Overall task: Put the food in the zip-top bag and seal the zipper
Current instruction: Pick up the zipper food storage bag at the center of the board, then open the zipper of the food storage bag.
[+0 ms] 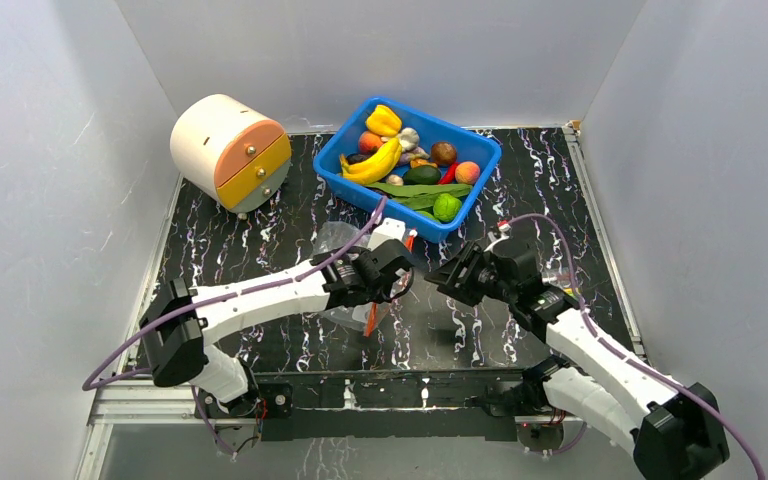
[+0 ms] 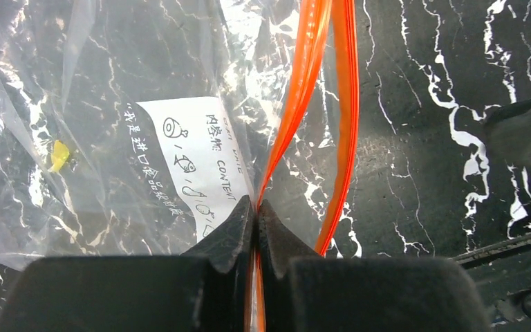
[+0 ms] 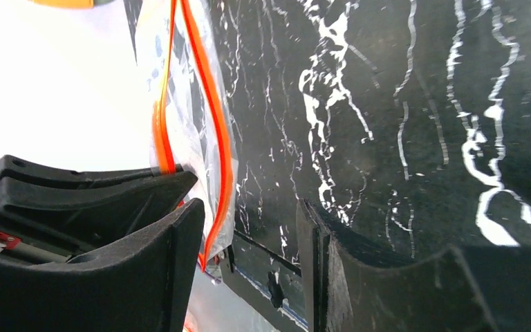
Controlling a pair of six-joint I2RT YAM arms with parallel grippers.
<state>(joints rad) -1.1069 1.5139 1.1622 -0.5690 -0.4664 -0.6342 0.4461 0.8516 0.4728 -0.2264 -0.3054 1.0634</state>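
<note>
The clear zip-top bag (image 2: pixel 110 124) lies on the black marbled table, with a white label and a small yellow scrap inside. My left gripper (image 2: pixel 256 207) is shut on one lip of its orange-red zipper (image 2: pixel 304 76); the other strip (image 2: pixel 349 104) hangs free beside it. In the top view the left gripper (image 1: pixel 392 268) holds the bag (image 1: pixel 340 240) mid-table. My right gripper (image 1: pixel 450 278) is open and empty, just right of the bag mouth; its wrist view shows the zipper (image 3: pixel 214 124) beside its left finger (image 3: pixel 152 270). The food, with banana (image 1: pixel 375 162), lime (image 1: pixel 447 207) and peach (image 1: pixel 467 172), lies in the blue bin (image 1: pixel 345 140).
A round cream drawer unit (image 1: pixel 228 150) with orange and yellow drawers stands at the back left. The blue bin sits at the back centre. White walls close in on three sides. The table's near edge rail (image 1: pixel 410 385) runs between the arm bases.
</note>
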